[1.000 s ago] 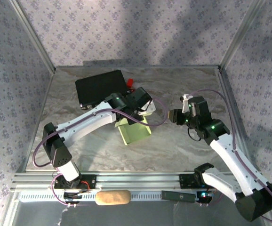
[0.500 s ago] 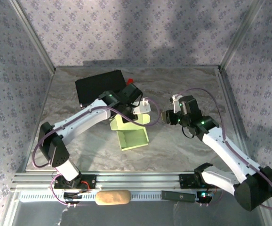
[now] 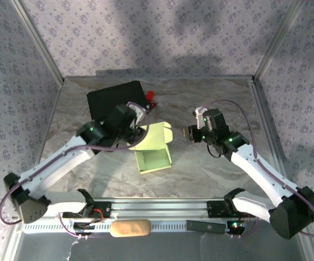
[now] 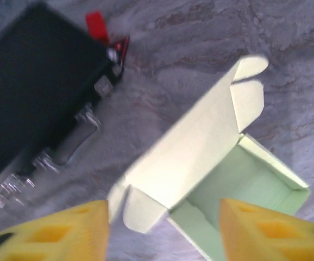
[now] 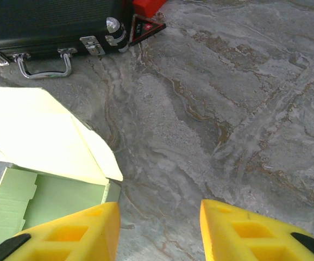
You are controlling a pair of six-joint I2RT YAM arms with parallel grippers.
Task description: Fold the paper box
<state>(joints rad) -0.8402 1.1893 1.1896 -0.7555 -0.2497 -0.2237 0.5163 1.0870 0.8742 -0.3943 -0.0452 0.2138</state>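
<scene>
1. Pale-green paper box (image 3: 153, 152) lies mid-surface (image 3: 211, 174), lid raised.
2. Black case (image 3: 111, 98) and red item (image 3: 151, 95) sit just behind.
3. Left gripper (image 4: 165, 223) and right gripper (image 5: 159, 228) both gape, holding nothing.

Open-lidded paper box (image 4: 196, 148) — black case (image 4: 32, 92) near it

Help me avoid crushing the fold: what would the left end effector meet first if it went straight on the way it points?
Most likely the paper box: in the left wrist view its open lid sits straight ahead of the left end effector. Depth is unclear, so it might pass just above.
</scene>
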